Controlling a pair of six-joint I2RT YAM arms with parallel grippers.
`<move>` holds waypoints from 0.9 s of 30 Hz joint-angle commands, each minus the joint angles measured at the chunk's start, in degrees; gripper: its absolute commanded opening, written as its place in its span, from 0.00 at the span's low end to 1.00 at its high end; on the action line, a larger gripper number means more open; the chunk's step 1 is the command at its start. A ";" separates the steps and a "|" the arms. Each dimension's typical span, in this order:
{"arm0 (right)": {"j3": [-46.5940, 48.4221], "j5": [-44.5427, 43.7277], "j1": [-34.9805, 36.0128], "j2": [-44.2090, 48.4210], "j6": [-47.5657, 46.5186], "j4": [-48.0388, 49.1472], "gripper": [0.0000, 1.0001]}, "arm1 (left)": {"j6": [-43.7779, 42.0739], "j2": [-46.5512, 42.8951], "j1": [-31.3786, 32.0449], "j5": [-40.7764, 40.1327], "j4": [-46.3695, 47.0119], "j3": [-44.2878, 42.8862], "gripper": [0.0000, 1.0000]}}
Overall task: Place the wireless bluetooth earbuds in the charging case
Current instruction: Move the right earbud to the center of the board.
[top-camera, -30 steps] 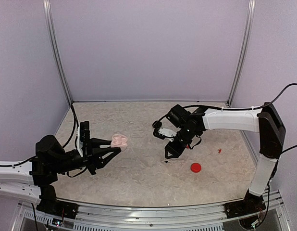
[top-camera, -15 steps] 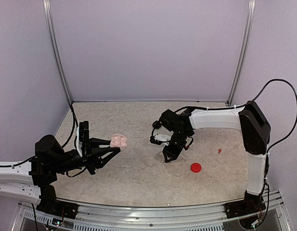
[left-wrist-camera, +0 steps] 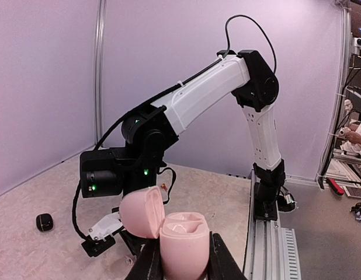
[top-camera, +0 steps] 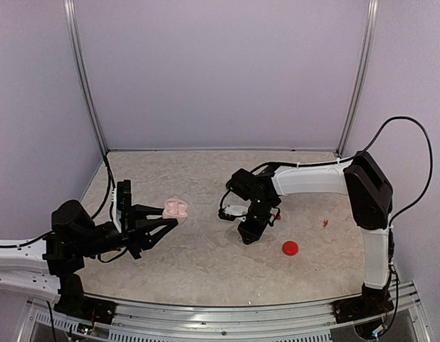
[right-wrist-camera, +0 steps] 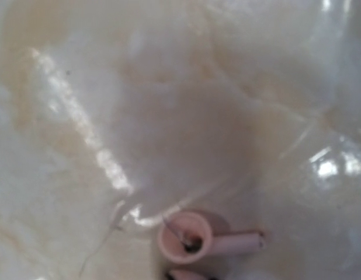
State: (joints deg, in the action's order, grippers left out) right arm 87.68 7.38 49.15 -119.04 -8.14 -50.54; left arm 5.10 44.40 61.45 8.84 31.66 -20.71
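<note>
My left gripper [top-camera: 170, 214] is shut on an open pink charging case [top-camera: 178, 207] and holds it upright above the table. In the left wrist view the case [left-wrist-camera: 183, 245] sits between the two fingers, lid tipped back to the left, both wells showing. My right gripper [top-camera: 246, 235] points down, close over the table at the middle. Its wrist view shows a whitish-pink earbud [right-wrist-camera: 192, 238] lying on the table, stem to the right. The top of a second pinkish piece [right-wrist-camera: 186, 274] shows at the bottom edge. The tips of my right fingers just show there.
A closed red case [top-camera: 290, 248] lies right of my right gripper. A tiny red earbud [top-camera: 325, 223] lies further right. A small black rounded case [left-wrist-camera: 44, 221] sits on the table at the left of the left wrist view. Walls close off three sides.
My right arm has swung left and lowered its gripper toward the table. My left gripper and the pink case have not moved.
</note>
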 commanded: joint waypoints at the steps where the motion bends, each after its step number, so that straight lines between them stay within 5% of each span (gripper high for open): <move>1: 0.75 -1.58 1.35 -1.62 -0.31 -1.77 0.21 | -0.62 -1.18 -0.43 0.56 0.99 0.89 0.10; 27: -8.63 1.74 5.06 3.61 3.79 -3.42 0.16 | 1.01 -6.22 -0.55 -0.93 -3.91 1.66 0.10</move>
State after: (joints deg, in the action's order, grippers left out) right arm 80.82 8.23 53.74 -115.15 -5.06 -49.98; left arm 5.82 38.96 61.41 8.56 29.02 -18.46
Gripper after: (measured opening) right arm 0.155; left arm 0.221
